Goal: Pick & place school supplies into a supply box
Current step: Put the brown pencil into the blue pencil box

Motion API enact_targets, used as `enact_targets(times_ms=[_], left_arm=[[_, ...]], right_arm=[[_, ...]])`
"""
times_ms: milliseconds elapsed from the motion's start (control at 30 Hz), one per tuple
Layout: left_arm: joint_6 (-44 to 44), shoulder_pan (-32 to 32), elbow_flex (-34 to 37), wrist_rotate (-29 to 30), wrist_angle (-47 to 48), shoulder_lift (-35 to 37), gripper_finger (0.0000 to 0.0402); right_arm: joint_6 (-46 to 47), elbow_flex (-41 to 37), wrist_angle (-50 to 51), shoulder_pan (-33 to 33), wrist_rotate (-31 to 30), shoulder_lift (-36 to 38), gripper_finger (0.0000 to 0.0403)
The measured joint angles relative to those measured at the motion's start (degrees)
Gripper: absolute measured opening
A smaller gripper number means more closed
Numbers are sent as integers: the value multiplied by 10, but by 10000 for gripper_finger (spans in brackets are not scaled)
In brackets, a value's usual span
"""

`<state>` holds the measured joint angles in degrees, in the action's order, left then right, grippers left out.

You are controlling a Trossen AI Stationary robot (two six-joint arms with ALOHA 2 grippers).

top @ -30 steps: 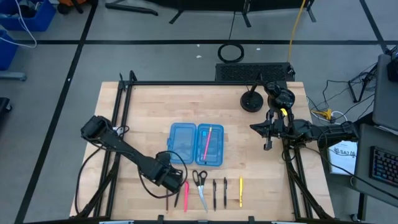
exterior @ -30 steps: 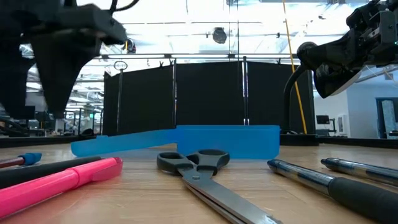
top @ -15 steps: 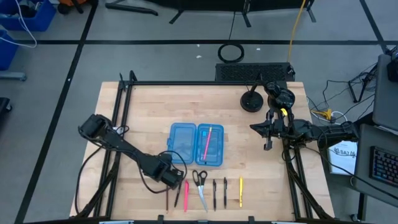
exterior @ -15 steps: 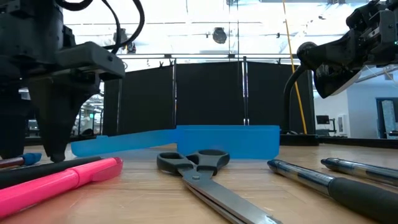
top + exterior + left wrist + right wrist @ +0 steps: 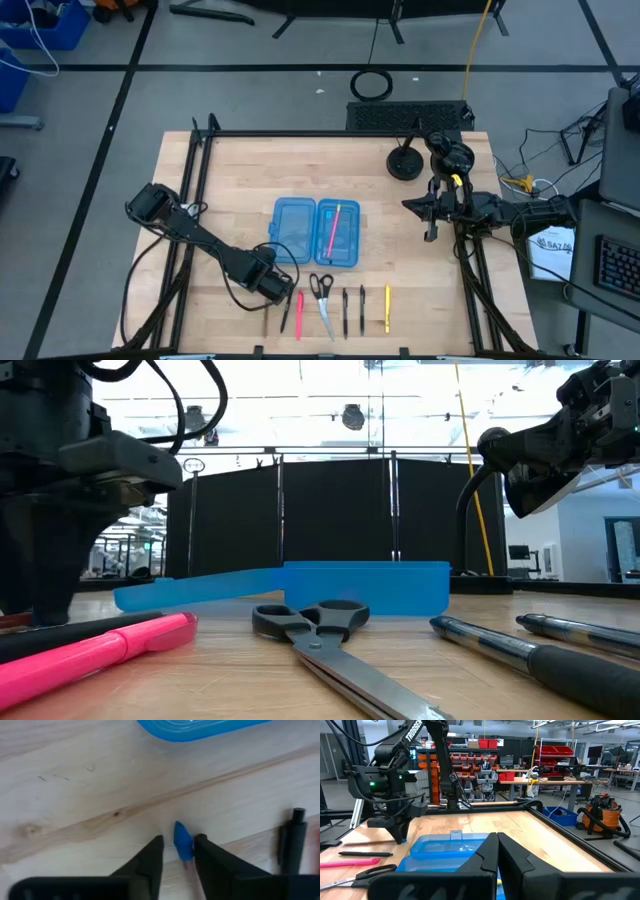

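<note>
A: Where do we stand on filling the supply box?

B: We count one pink pen lying in the half of the case farther from our left gripper. Everything else is on the table, so most of the job is left

A: What remains, exactly?

B: Reading outward from the left gripper along the near-edge row: a pencil with a blue cap right between its fingers, then a black pen, a pink marker, the scissors, two more dark pens, and a yellow pencil at the far end

A: And is the left gripper holding anything?

B: Not that we can say. Its fingers straddle the blue-capped pencil, down at the table top, with a sliver of wood showing on only one side of the cap. We judge a grasp is under way, but we cannot tell whether the pads have made contact

A: How far is the case from it?

B: Just ahead of the fingers; its blue rim sits a little beyond the cap in the left wrist view, so we expect a short carry

A: The right gripper?

B: Clenched on nothing, hovering well off to the far side of the case, waiting
</note>
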<state>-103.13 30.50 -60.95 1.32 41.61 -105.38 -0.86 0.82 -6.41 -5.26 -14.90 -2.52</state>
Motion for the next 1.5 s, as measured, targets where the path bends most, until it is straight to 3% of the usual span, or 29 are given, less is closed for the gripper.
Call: enact_targets(times_ms=[300,567,700,1000,1200,1500], left_arm=[[-11,3,1,11,-2,0,20],[-37,3,-1,12,-11,0,35],[-39,3,-1,16,-10,17,20],[-4,-4,-63,94,21,76,18],[54,-43,-156,140,96,84,17],[177,-171,-220,162,13,86,23]], right_arm=[[0,0,0,0,0,0,0],[0,0,0,0,0,0,0],[0,0,0,0,0,0,0],[0,0,0,0,0,0,0],[2,0,0,0,0,0,0],[2,0,-2,0,0,0,0]])
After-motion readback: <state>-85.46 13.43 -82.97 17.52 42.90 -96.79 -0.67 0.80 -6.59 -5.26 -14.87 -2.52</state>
